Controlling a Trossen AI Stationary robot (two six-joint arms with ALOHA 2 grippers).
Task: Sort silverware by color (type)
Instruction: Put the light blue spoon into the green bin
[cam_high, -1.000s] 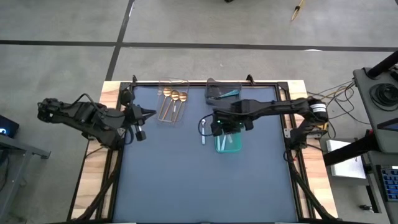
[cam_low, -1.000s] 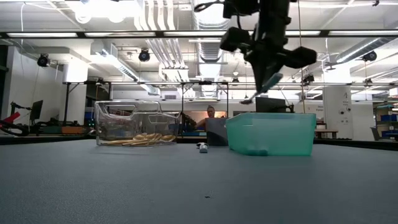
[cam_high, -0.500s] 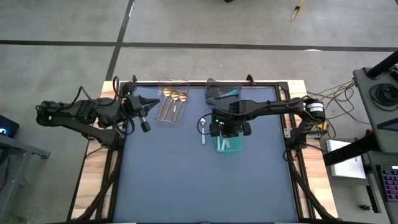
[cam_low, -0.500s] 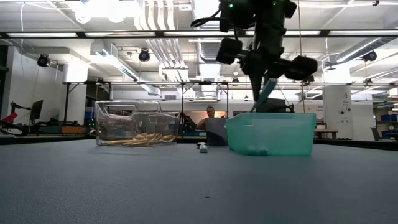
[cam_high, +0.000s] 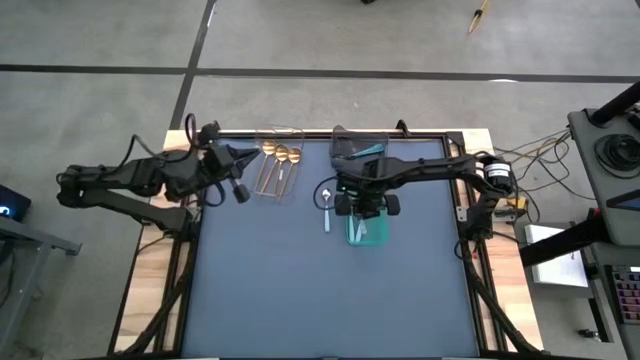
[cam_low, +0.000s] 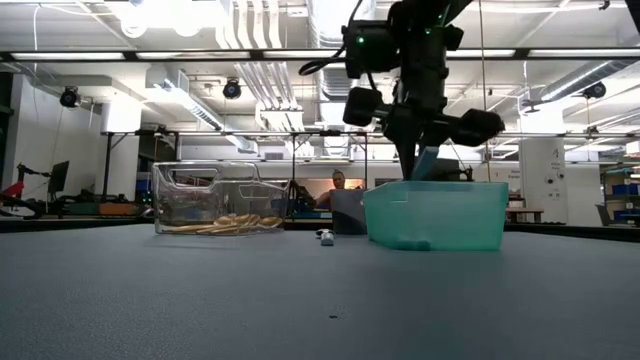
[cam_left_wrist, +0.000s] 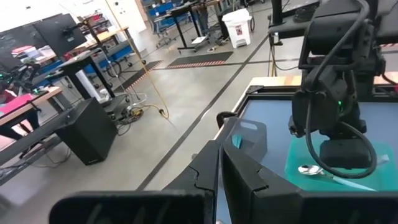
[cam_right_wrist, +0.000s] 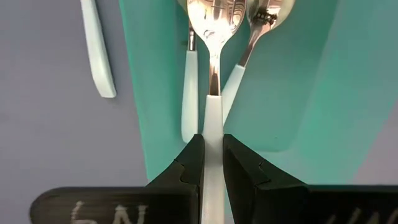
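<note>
My right gripper (cam_right_wrist: 212, 146) hangs over the teal bin (cam_high: 368, 232), shut on a spoon with a silver bowl (cam_right_wrist: 212, 15) and a light-blue handle. Two more such spoons (cam_right_wrist: 189, 93) lie in that bin. Another light-blue-handled spoon (cam_high: 326, 205) lies flat on the mat left of the bin. Gold spoons (cam_high: 282, 153) rest in the clear bin (cam_high: 278, 175). A teal-handled spoon (cam_high: 368, 150) lies in the grey bin (cam_high: 352, 140). My left gripper (cam_high: 244, 157) is shut and holds nothing, raised beside the clear bin. My right gripper pinches the spoon's light-blue handle (cam_right_wrist: 212, 118) between its two fingers, which come from above and point steeply down along the handle. The spoon hangs bowl-down below the fingers. In the low view its handle (cam_low: 424, 163) dips behind the rim of the teal bin (cam_low: 435, 215).
The clear bin (cam_low: 220, 198) stands at the far left of the mat and the grey bin (cam_low: 347, 210) at the far middle. The near half of the dark mat is bare. A black frame rims the mat. A person shows in the room beyond the table.
My right gripper has gone down toward the teal bin with the spoon, which has swung from slanted to nearly upright, so that its lower end now dips behind the bin's rim. My left gripper has swung toward the far edge, closer to the clear bin, still shut.
</note>
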